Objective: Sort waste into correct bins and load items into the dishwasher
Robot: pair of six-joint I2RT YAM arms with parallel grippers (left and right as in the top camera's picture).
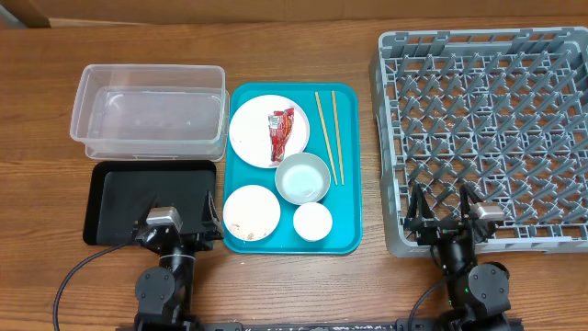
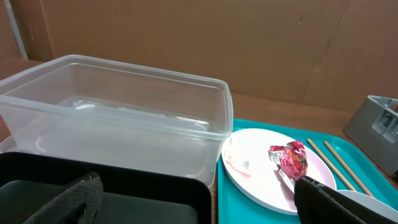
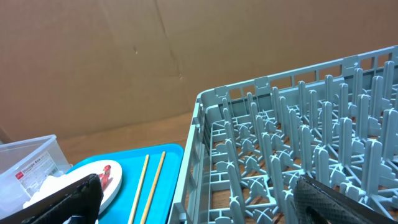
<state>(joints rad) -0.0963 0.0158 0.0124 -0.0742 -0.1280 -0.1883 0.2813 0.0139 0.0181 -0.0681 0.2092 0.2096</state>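
Observation:
A teal tray (image 1: 347,198) holds a large white plate (image 1: 253,129) with a red wrapper (image 1: 281,134) on it, two chopsticks (image 1: 327,133), a grey-blue bowl (image 1: 302,177), a smaller plate (image 1: 251,212) with food scraps and a small cup (image 1: 312,221). The wrapper (image 2: 290,158) shows in the left wrist view, with a pale crumpled scrap (image 2: 239,160) beside it on the plate. The clear tub (image 1: 147,110) and black tray (image 1: 119,198) lie left; the grey dish rack (image 1: 487,129) stands right. My left gripper (image 1: 175,230) is open over the black tray's near edge. My right gripper (image 1: 443,210) is open at the rack's near edge.
The wooden table (image 1: 294,285) runs along the front. A brown cardboard wall (image 2: 249,43) stands behind the table. The rack's upright pegs (image 3: 311,143) fill the right part of the right wrist view. The clear tub (image 2: 112,118) stands right behind the black tray (image 2: 124,193).

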